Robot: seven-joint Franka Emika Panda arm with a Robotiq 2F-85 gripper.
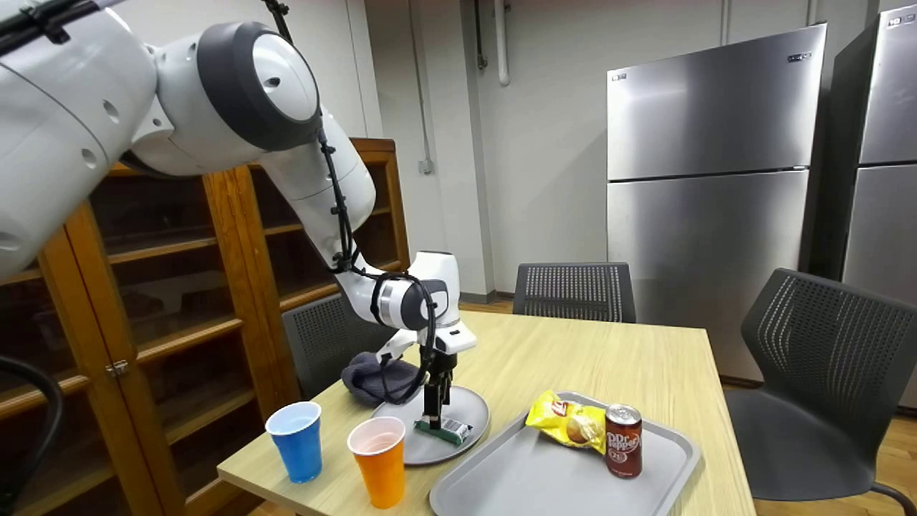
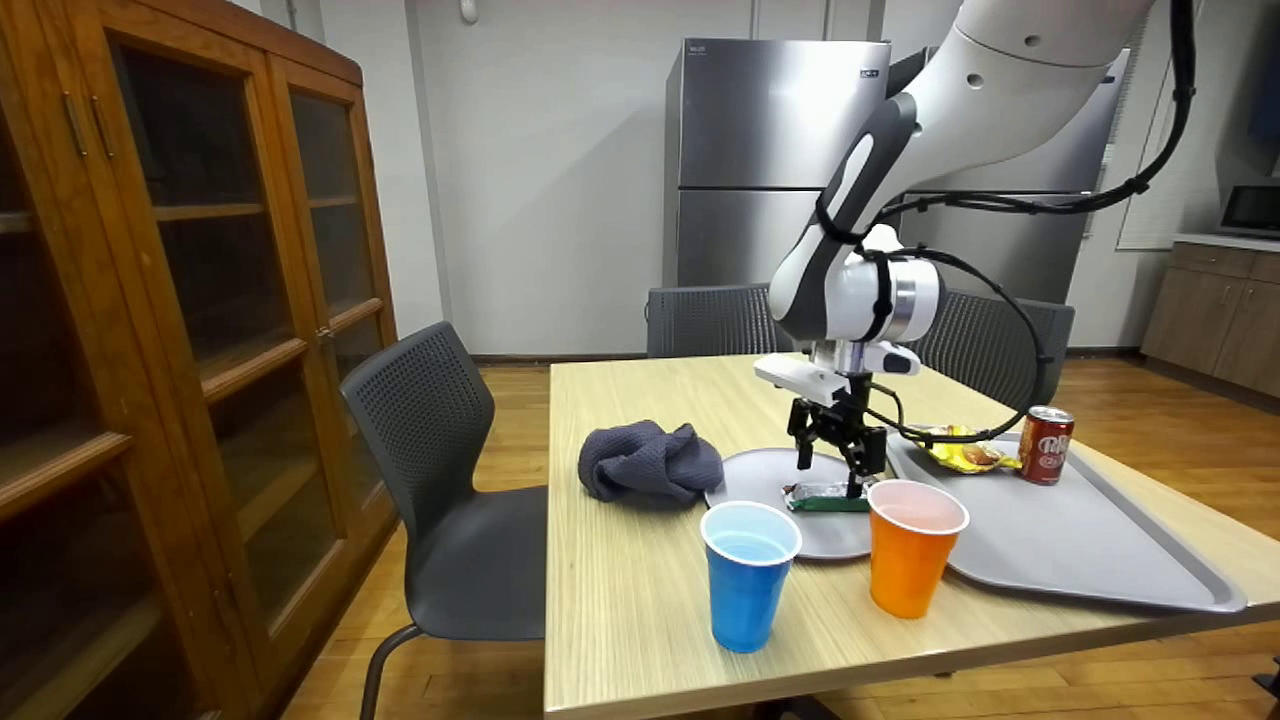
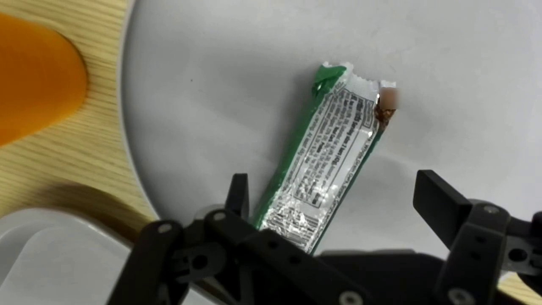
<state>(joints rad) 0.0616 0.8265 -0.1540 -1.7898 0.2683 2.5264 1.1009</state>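
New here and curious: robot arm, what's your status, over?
Gripper open. Green-wrapped bar on gray plate, not gripped. Orange cup beside plate, apparently not in the way.

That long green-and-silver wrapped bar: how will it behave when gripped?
The green-and-silver wrapped bar may slip, given its glossy surface. It's probably light, being slim. Rolling seems unlikely; it lies flat.
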